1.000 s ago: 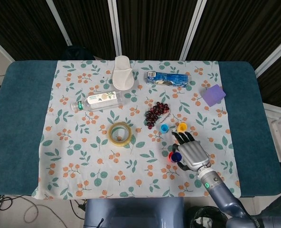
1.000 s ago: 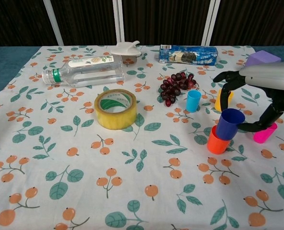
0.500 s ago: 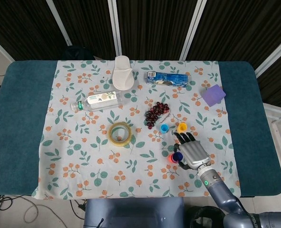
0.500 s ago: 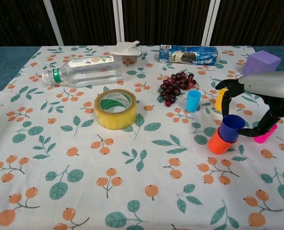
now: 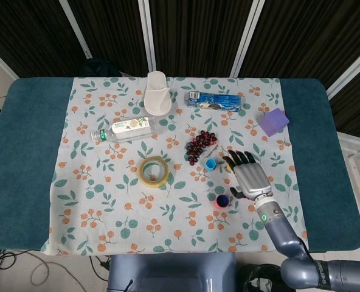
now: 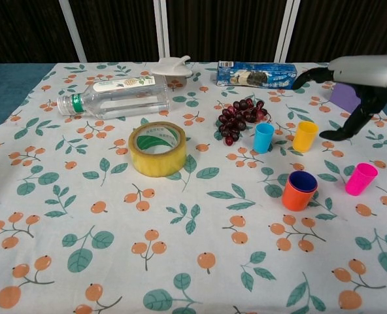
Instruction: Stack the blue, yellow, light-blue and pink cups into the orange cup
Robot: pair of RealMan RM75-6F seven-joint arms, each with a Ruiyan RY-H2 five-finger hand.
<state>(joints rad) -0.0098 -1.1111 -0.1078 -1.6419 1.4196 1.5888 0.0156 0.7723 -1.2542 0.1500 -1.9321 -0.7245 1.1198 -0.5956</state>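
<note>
Right hand (image 5: 250, 176): silver-grey metallic back plate with black fingers (image 6: 340, 133). Wrist: dark collar bearing a small green indicator light. Forearm: smooth blue-grey cylindrical casing with faint lettering near the elbow.

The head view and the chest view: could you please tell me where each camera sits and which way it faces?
Head view: high above the near table edge, looking steeply down on the whole tablecloth; shows the right hand and forearm.
Chest view: low at the near edge, looking across toward the curtains; shows only the right hand.
Shared: orange cup holding the blue cup, tape roll.
</note>
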